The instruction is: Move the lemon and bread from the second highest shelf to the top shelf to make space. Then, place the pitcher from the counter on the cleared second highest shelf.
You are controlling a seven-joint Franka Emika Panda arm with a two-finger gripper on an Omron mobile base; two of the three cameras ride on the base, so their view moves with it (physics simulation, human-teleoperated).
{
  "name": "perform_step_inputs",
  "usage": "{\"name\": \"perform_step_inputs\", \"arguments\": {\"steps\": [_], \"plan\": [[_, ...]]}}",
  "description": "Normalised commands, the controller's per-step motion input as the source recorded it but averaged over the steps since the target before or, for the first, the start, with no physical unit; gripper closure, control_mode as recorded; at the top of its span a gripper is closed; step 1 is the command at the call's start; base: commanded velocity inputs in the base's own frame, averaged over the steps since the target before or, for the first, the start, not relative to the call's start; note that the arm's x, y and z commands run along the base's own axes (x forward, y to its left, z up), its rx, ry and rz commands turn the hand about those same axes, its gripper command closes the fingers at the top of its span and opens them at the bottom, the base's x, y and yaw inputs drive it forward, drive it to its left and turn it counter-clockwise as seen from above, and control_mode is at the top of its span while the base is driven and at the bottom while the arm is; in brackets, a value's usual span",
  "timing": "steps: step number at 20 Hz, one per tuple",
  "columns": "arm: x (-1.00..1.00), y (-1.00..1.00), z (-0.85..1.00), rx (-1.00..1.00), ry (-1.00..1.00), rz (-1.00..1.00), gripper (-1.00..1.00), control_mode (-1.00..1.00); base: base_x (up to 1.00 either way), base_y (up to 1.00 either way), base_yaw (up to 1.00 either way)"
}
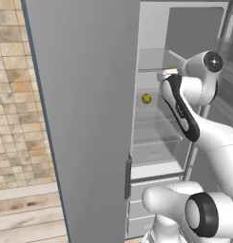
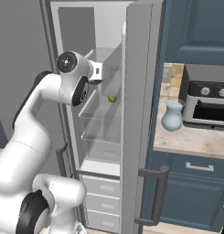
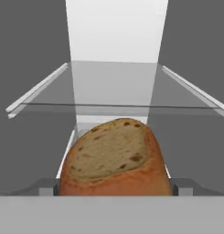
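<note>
In the hand view a brown crusty bread (image 3: 114,157) fills the space between my fingertips, and my gripper (image 3: 114,188) is shut on it. The loaf hangs inside the open fridge, just in front of a glass shelf (image 3: 113,87) that stretches ahead. From the base cameras my gripper (image 2: 98,80) sits at upper-shelf height, above the lemon. The small yellow lemon (image 1: 146,98) (image 2: 112,98) rests alone on a glass shelf lower down. A pale blue pitcher (image 2: 172,115) stands upright on the counter (image 2: 195,141) right of the fridge.
The open grey fridge door (image 1: 84,118) stands wide on my left, and the other door (image 2: 137,114) juts out between the shelves and the counter. A toaster oven (image 2: 207,105) sits to the right of the pitcher. Lower glass shelves (image 1: 153,142) and white drawers (image 2: 99,187) lie below.
</note>
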Motion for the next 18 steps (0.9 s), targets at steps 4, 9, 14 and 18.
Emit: {"name": "perform_step_inputs", "arguments": {"steps": [4,9,14,18], "plan": [[0.00,0.00,0.54,0.00,-0.22,0.02,1.00,-1.00,0.00,0.00,0.00],[0.13,-0.03,0.26,0.00,-0.14,0.00,1.00,-1.00,0.00,0.00,0.00],[0.55,-0.12,0.01,0.00,0.05,0.01,1.00,-1.00,0.00,0.00,0.00],[0.73,-0.11,0.00,0.00,0.15,0.03,1.00,-1.00,0.00,0.00,0.00]]}}
